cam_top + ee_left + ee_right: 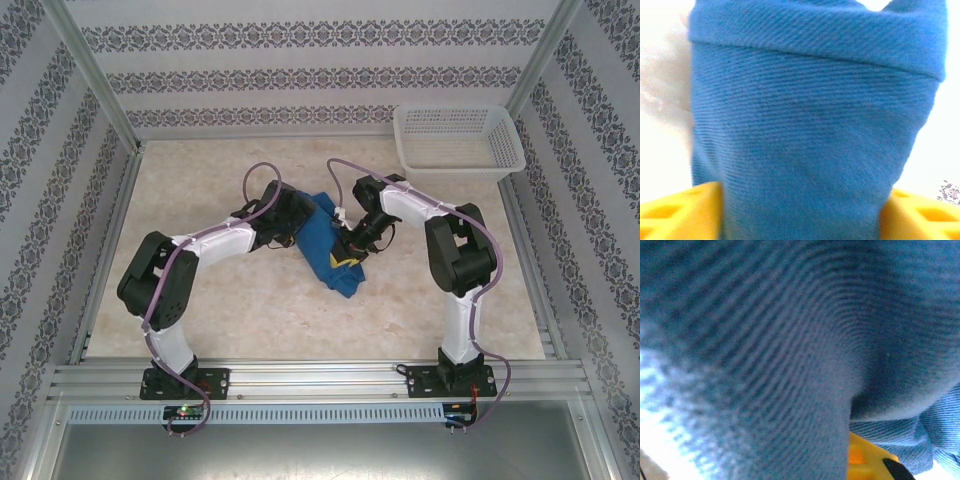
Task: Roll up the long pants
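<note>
The long pants (330,255), a bunched blue bundle, lie at mid-worktop (250,310) with their long axis running far to near. The left tool (292,218) meets their far-left end, its yellow fingers (680,212) pressed on either side of a thick fold. The right tool (352,238), almost closed, seems to pinch cloth on the right side. Both arms are equally near.

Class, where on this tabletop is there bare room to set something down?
Free: pale tabletop between royal-blue soft cloth trousers and near metal rail; also far-left corner by the patterned wall. Crowded: centre, both black-and-white arms over trousers; white mesh basket far-right.
</note>
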{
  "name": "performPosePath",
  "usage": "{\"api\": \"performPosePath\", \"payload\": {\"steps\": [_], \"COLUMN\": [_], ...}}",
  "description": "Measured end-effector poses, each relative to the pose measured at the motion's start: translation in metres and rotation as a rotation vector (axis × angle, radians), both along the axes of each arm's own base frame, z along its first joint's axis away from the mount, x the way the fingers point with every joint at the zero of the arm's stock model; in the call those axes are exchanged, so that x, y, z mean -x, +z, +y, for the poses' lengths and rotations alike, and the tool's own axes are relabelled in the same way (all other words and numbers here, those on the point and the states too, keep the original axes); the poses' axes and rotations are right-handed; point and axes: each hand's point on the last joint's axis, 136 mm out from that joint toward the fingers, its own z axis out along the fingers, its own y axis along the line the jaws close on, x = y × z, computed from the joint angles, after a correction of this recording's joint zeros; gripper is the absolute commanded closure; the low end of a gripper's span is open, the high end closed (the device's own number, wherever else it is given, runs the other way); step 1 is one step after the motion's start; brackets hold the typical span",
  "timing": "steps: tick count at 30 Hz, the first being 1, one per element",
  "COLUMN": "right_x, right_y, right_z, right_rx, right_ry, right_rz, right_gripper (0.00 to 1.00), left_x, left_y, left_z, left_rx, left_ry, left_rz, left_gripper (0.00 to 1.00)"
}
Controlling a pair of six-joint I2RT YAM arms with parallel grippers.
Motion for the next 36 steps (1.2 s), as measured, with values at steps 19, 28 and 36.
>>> {"api": "performPosePath", "payload": {"steps": [19,28,36], "right_x": [0.014,0.019,-0.025], "right_y": [0.045,0.043,0.013], "right_z": [-0.001,0.029,0.017], "right_rx": [0.581,0.889,1.117], "right_ry": [0.152,0.265,0.390], "right_rz": [-0.592,-0.964,-1.115], "right_gripper": [0.05,0.02,0.02], "left_x": [0.002,0.003,-0.001], "left_y": [-0.006,-0.006,-0.007], "left_z": [-0.011,-0.012,-0.005], "left_rx": [0.013,0.046,0.107], "left_ry": [-0.006,0.002,0.012], "left_rz": [0.036,0.060,0.099], "left_gripper": [1.00,1.00,1.00]}}
